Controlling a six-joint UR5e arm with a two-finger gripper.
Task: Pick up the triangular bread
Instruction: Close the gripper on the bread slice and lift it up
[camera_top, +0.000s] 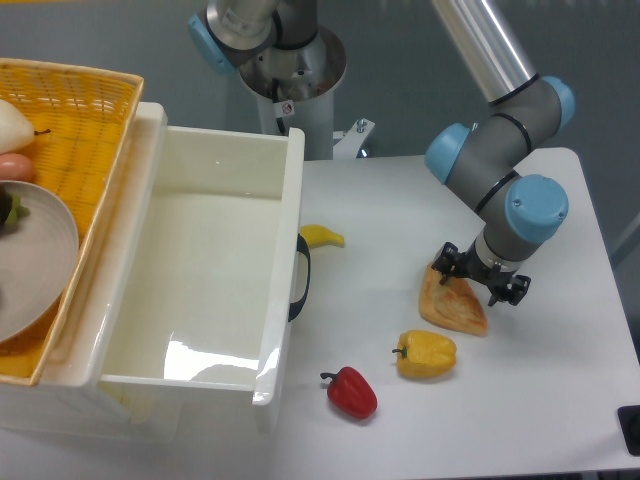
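While my gripper (478, 280) sits low over the triangular bread (452, 305), fingers apart astride its upper edge, open table (560, 380) spreads toward 3 o'clock; a yellow bell pepper (427, 355) crowds 7 o'clock.

No text, label, brand, number or sign can be read anywhere in the camera view. A small red mark sits on the arm's base column (287, 107) at about 12 o'clock in the picture, but it is too small to make out as a letter or symbol. The white tub (282, 300), the woven basket (95, 100), and the worktop (560, 390) show plain, unprinted surfaces.
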